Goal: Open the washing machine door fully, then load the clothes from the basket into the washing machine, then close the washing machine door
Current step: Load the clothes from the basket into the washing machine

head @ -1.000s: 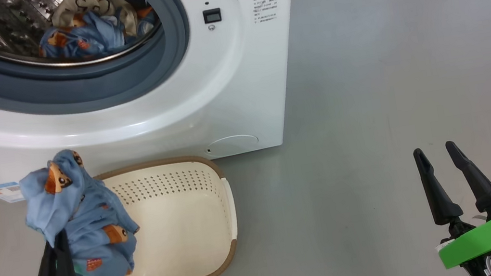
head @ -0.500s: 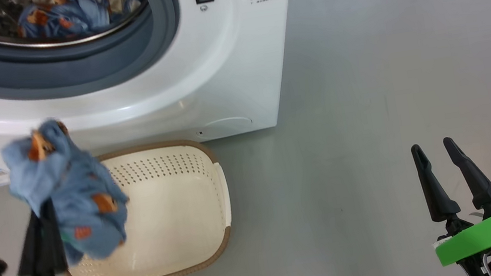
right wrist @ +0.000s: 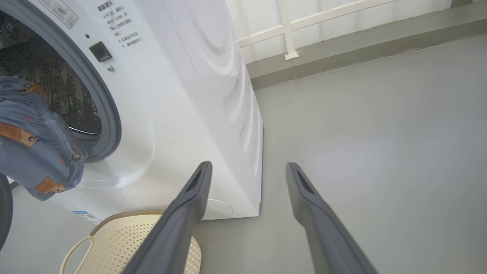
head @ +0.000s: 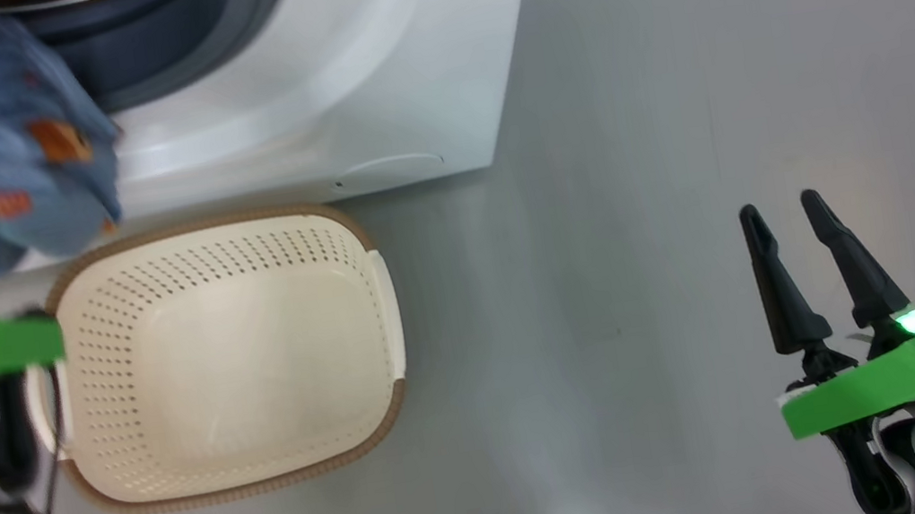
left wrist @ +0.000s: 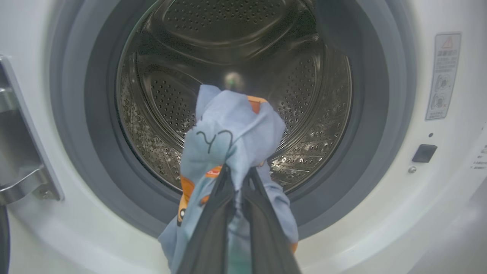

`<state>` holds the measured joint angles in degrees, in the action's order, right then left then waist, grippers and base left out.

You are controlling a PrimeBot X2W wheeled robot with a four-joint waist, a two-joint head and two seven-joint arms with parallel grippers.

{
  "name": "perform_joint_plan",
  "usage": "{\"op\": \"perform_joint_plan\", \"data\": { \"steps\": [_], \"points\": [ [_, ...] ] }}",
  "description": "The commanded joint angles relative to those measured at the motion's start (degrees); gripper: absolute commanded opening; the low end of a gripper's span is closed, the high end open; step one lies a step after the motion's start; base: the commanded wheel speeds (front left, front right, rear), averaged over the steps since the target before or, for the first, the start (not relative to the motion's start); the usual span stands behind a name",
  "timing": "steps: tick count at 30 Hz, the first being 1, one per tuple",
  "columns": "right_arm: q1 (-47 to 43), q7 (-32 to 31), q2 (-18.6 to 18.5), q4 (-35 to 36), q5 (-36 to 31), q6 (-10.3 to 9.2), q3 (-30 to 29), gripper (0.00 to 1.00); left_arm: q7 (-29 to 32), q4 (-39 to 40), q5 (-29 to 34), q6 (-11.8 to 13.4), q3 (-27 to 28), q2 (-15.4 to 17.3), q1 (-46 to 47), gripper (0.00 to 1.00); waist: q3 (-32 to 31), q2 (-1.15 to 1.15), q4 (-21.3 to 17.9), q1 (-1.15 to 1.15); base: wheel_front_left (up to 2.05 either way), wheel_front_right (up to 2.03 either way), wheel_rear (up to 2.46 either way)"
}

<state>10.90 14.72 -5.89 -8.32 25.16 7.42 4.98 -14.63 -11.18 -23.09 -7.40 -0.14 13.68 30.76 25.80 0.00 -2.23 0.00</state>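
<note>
Desk: Head view?
Op: The basket (head: 239,371) sits on the floor (head: 636,176) right against the washing machine (head: 359,81). I see bare plastic inside it, no fabric. One blue piece of the clothes (head: 13,133) hangs at upper left, in front of the machine's mouth. My right gripper (head: 778,204) hovers well apart over the floor, fingers spread, holding nothing.

Desk: Left wrist?
Op: My left gripper (left wrist: 236,177) is pinched tight on that blue piece, aimed straight at the drum (left wrist: 171,99). The cloth looks to be outside the grey gasket (left wrist: 95,114), not yet through. The drum's bottom is hidden behind it.

Desk: Right wrist?
Op: Mouth uncovered. The dark curve at the left edge is probably the washing machine door (right wrist: 4,213), swung clear. The same piece dangles before the opening.

Desk: Progress?
Op: Door-opening step done, I judge. This looks like the last piece. Left to do: push it in, release, shut the door.
</note>
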Motion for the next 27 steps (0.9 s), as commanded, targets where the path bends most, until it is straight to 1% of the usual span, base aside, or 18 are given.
{"op": "perform_joint_plan", "data": {
  "steps": [1, 4, 5, 9, 16, 20, 24, 27],
  "points": [
    [0.7, 0.3, 0.1, 1.4, -0.4, 0.07, 1.7, 1.0, -0.4, 0.3, 0.0, -0.1, 1.5, 2.8, 2.9, 0.0, 2.4, 0.0, -1.1, 0.0, 0.0, 0.0, 0.0],
    [1.8, 0.3, 0.5, 1.2, -0.4, 0.07, 2.2, 1.0, -0.4, -3.1, -1.0, -0.1, 1.3, 4.0, 8.3, 0.0, 3.7, 0.0, -2.2, 0.0, 0.0, 0.0, 0.0],
    [2.4, 0.3, 0.8, 1.1, -0.3, 0.07, 2.5, 1.0, -0.4, -5.9, -1.4, -0.1, 1.0, 5.2, 11.6, 0.0, 4.4, 0.0, -3.1, 0.0, 0.0, 0.0, 0.0],
    [3.4, 0.3, 1.4, 1.1, -0.2, 0.07, 3.3, 1.0, -0.4, -12.3, -1.8, -0.1, -0.2, 7.2, 18.0, 0.0, 5.5, 0.0, -5.0, 0.0, 0.0, 0.0, 0.0],
    [4.7, 0.3, 2.3, 1.1, 0.1, 0.07, 4.6, 1.0, -0.4, -25.6, -1.7, -0.1, -4.4, 9.3, 28.5, 0.0, 8.2, 0.0, -7.7, 0.0, 0.0, 0.0, 0.0],
    [5.4, 0.3, 2.6, 1.1, 0.2, 0.07, 5.4, 1.0, -0.4, -31.9, -1.5, -0.1, -6.6, 10.0, 34.3, 0.0, 9.7, 0.0, -8.9, 0.0, 0.0, 0.0, 0.0],
    [5.9, 0.3, 2.8, 1.0, 0.3, 0.07, 6.3, 1.0, -0.4, -36.2, -0.7, -0.1, -7.8, 11.2, 39.5, 0.0, 10.7, 0.0, -10.2, 0.0, 0.0, 0.0, 0.0],
    [6.3, 0.3, 2.9, 1.1, 0.3, 0.07, 6.5, 1.0, -0.4, -35.8, 1.0, -0.1, -7.3, 11.8, 43.2, 0.0, 11.5, 0.0, -10.7, 0.0, 0.0, 0.0, 0.0]
  ]
}}
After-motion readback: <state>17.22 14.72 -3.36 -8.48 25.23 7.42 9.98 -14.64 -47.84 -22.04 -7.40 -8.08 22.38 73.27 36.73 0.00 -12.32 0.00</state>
